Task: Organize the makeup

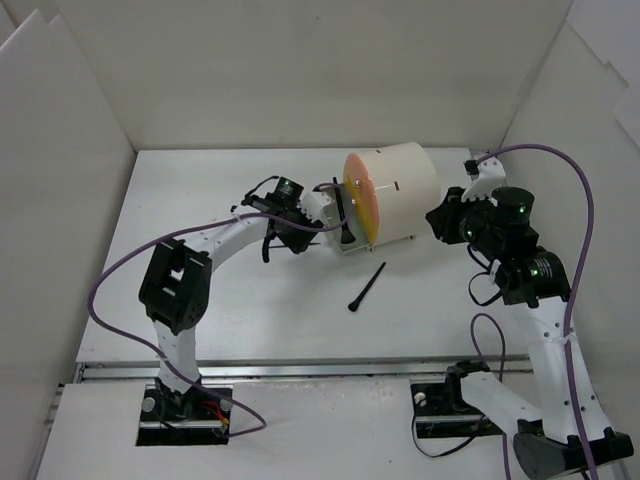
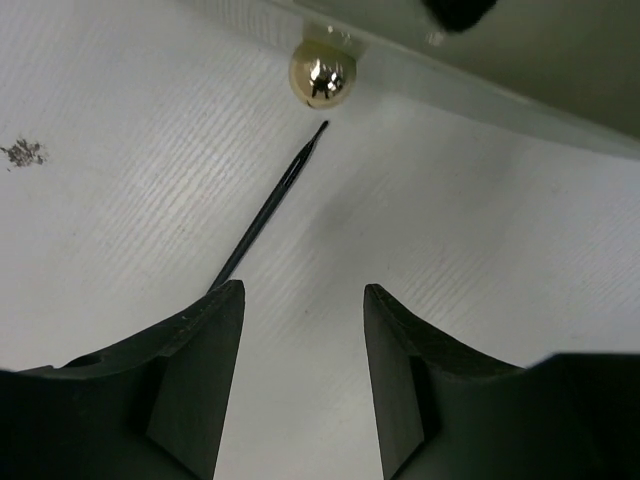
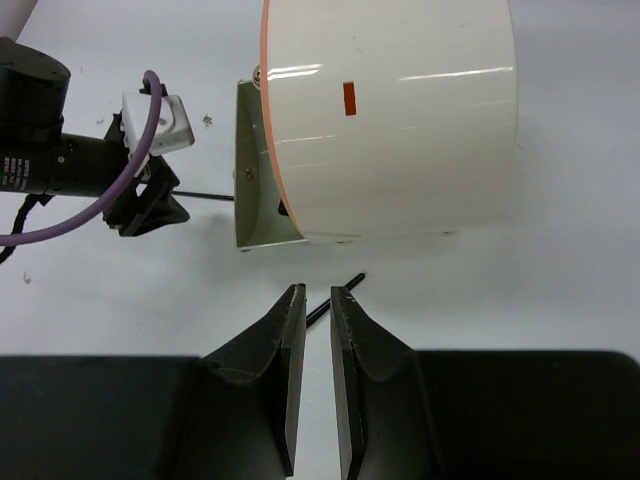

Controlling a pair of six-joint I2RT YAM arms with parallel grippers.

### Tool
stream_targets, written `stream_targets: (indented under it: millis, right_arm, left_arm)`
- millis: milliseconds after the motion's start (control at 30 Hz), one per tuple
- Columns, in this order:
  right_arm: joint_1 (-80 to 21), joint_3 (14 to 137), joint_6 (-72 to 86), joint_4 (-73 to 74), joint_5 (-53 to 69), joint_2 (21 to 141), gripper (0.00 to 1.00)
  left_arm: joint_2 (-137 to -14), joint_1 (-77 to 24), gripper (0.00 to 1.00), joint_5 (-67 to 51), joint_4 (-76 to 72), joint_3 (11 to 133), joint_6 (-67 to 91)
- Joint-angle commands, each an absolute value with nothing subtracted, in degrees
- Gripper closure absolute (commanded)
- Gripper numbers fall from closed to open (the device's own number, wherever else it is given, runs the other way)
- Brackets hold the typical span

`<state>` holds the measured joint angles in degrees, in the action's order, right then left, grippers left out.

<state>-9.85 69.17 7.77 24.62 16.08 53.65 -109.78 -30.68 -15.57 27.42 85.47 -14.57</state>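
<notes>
A thin black brush (image 2: 265, 210) lies on the table just ahead of my left gripper (image 2: 303, 300), which is open and empty, its left fingertip (image 2: 225, 305) over the brush's near end. The brush tip points at a gold drawer knob (image 2: 322, 75). In the top view the left gripper (image 1: 299, 241) sits at the orange front of the cream cylinder (image 1: 395, 185). A thicker black brush (image 1: 367, 288) lies alone in front of the cylinder. My right gripper (image 3: 310, 300) is nearly shut and empty, held high off to the right of that brush (image 3: 345, 290).
A cream drawer (image 3: 255, 170) stands pulled out at the cylinder's lower front. White walls enclose the table on the left, back and right. The right arm (image 1: 500, 230) is beside the cylinder's right end.
</notes>
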Motion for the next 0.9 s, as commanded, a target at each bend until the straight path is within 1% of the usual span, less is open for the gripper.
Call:
stream_targets:
  millis: [0, 133, 200, 333, 400, 567, 733, 867]
  right_arm:
    - [-10.1, 72.0, 6.4, 22.1, 15.8, 54.8, 0.87]
    - [-10.3, 72.0, 6.2, 22.2, 14.7, 54.6, 0.87]
    - [-10.2, 71.7, 6.2, 22.2, 13.8, 54.4, 0.87]
    - [-10.3, 71.3, 6.1, 22.2, 13.1, 54.1, 0.87]
    - [-10.1, 70.9, 6.1, 22.2, 12.5, 53.7, 0.87]
    - [-10.3, 70.2, 5.6, 22.2, 11.3, 52.7, 0.87]
    - [-9.8, 69.4, 5.8, 22.6, 10.5, 51.6, 0.87]
    - [-9.9, 68.8, 6.2, 22.9, 10.3, 50.6, 0.87]
  left_arm:
    - [-104.5, -29.0, 0.53, -18.7, 19.1, 88.1, -7.2]
    - [-102.5, -25.9, 0.57, -18.9, 15.2, 93.5, 5.3]
    - [-102.0, -24.7, 0.58, -18.7, 10.9, 94.4, 15.3]
    - [-106.6, -24.2, 0.66, -20.4, 8.7, 100.5, 26.2]
    - [-109.1, -24.2, 0.66, -21.4, 8.4, 104.4, 31.4]
    - [-115.7, -24.8, 0.65, -23.2, 4.1, 108.0, 37.8]
    - [-119.6, -27.9, 0.65, -20.7, 3.2, 110.9, 38.1]
    - [-121.8, -28.5, 0.65, -18.1, 3.9, 112.5, 38.4]
